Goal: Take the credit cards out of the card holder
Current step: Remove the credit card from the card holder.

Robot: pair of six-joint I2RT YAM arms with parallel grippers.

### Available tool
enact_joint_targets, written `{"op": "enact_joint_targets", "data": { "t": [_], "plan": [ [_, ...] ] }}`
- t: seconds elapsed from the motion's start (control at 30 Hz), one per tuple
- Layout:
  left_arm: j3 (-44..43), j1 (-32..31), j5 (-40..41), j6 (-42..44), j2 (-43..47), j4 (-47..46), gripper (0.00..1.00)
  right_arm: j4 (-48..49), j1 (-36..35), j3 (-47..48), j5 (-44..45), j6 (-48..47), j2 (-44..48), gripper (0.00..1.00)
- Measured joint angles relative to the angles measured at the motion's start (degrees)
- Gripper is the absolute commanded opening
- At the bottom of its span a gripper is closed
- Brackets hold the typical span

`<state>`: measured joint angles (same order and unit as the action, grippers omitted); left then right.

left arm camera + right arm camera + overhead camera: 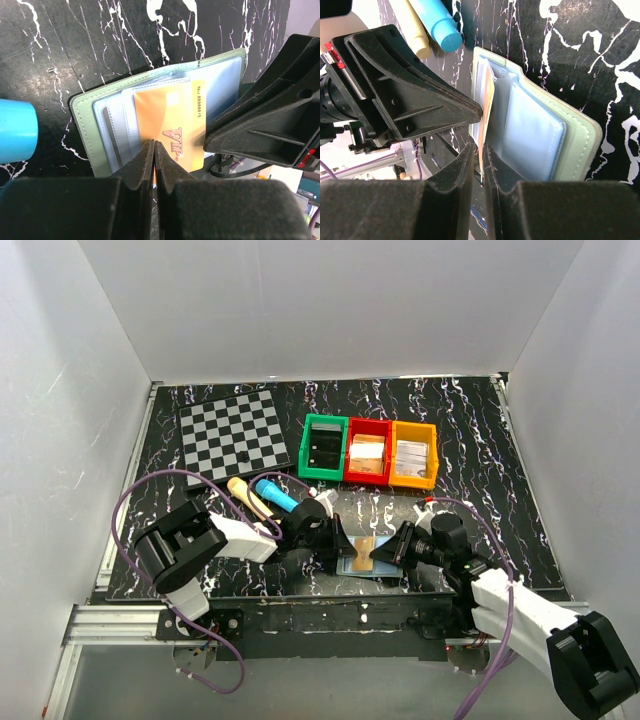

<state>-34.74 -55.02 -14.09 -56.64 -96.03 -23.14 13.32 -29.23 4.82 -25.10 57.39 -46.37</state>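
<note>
The holder (82, 122) lies open at the top view's lower centre; its card (170, 127), likely light, stiff and slick, seems best taken by the exposed edge that the right gripper (481, 150) pinches, with the left gripper (154, 146) closed on nothing beside it.

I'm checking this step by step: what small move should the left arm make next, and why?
Probably draw the left gripper back toward itself, clear of the orange card. Its fingers are shut on nothing, against the card's face, the card is only partly out of the card holder, and the right gripper appears to pinch the card's edge.
</note>
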Motion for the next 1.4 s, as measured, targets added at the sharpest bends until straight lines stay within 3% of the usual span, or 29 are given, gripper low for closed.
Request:
{"op": "enact_joint_targets", "data": {
  "t": [0.7,0.9,1.4],
  "plan": [
    [0.4,0.2,0.1,-0.2,-0.2,0.0,0.00,-1.8,0.3,0.0,0.8,-0.4,2.2,0.13],
    [0.4,0.2,0.0,-0.5,-0.2,0.0,0.00,-3.2,0.4,0.0,0.9,-0.6,3.6,0.01],
    [0.7,0.4,0.0,-1.1,-0.3,-0.2,0.00,-11.6,1.1,1.6,1.7,-2.8,8.2,0.01]
  ]
}}
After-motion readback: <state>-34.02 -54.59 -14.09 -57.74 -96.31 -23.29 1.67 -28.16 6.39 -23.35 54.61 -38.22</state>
